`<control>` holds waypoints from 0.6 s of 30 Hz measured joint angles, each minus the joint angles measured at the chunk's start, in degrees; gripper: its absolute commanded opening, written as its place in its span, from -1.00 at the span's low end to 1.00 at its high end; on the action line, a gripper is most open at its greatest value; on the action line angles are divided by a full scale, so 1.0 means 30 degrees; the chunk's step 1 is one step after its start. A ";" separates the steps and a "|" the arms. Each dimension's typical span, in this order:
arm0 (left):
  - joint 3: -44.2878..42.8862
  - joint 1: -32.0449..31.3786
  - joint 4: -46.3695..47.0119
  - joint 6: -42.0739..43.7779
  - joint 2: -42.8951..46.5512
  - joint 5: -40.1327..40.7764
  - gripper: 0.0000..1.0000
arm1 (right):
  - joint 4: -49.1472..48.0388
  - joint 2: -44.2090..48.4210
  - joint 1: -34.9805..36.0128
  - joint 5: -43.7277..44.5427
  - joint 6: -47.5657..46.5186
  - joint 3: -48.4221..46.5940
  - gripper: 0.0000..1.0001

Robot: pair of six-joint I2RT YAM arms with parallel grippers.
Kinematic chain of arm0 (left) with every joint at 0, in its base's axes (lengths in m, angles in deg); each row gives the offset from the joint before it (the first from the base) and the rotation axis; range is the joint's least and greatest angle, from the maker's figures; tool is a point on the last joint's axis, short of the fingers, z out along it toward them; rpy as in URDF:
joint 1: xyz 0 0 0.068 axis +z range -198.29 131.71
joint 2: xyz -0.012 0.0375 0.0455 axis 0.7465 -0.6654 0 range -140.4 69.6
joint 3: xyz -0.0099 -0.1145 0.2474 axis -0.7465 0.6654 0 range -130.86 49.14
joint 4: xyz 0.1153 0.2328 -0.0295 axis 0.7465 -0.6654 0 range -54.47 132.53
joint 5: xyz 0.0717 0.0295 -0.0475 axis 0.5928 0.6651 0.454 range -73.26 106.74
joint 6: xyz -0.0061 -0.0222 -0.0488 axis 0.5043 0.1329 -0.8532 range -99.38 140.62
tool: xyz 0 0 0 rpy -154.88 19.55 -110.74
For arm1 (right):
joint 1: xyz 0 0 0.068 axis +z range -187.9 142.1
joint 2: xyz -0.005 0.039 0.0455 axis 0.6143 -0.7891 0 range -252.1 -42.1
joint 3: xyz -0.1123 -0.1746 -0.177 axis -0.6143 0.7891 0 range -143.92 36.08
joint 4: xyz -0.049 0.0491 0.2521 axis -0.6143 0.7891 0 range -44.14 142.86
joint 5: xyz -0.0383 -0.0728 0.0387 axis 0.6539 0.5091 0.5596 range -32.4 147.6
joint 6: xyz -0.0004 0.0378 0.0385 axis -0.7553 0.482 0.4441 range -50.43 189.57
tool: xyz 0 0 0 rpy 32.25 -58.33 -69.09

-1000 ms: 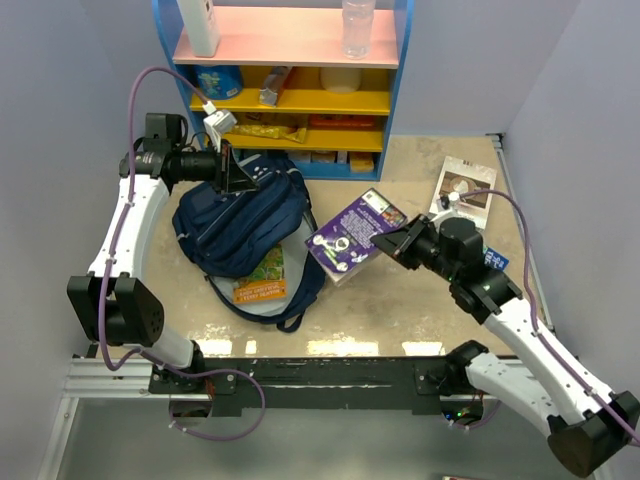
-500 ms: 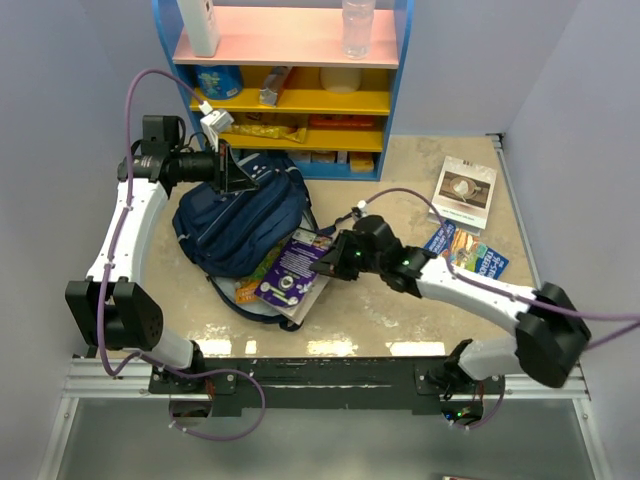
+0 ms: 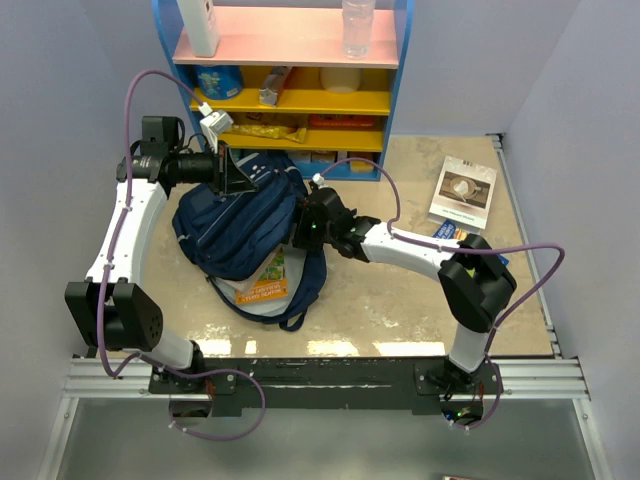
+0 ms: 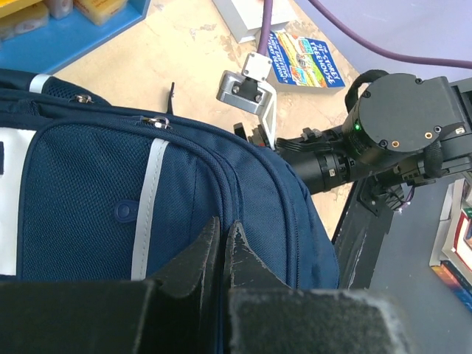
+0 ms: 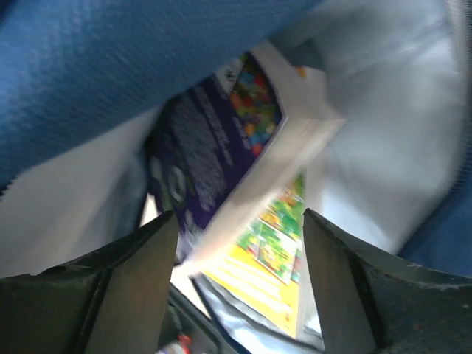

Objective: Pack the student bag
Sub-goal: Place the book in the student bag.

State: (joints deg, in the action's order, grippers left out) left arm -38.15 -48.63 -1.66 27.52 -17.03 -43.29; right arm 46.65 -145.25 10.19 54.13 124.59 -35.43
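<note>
Navy student bag [image 3: 235, 215] lies open-mouthed on the surface [image 3: 400, 290], its upper fabric pinched between the pressed-together jaws of the left gripper [image 4: 223, 225]. The right gripper [image 5: 240, 215] reaches into the bag's opening, jaws spread wide and gripping nothing. Just ahead of them a purple book [image 5: 210, 147] sits tilted inside the bag over a yellow-and-green book [image 5: 258, 273]. A colourful shelf [image 3: 280, 45] stands beyond the left jaws; booklets [image 3: 462, 190] lie well to the right of the right jaws.
</note>
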 measured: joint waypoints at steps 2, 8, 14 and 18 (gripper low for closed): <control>0.0000 0.0029 -0.0117 0.0095 0.0015 -0.0044 -1.00 | 0.0896 0.0226 0.0000 0.0015 -0.0517 0.0044 0.46; 0.0000 0.0029 -0.0306 0.0284 0.0015 -0.0095 -1.00 | 0.3096 0.2382 0.0000 0.1078 -0.1654 0.0736 0.36; 0.0000 0.0029 -0.0313 0.0299 0.0015 -0.0146 -1.00 | 0.5472 0.7635 -0.2404 0.3417 -0.2076 0.2455 0.97; 0.0000 0.0029 -0.0291 0.0357 0.0015 -0.0240 -1.00 | 0.7082 0.9260 -0.8801 0.4488 -0.2310 0.3497 0.97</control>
State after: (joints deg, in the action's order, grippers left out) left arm -38.15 -48.54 -2.53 28.59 -16.98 -44.01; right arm 67.90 -117.47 -16.21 67.60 117.66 -24.94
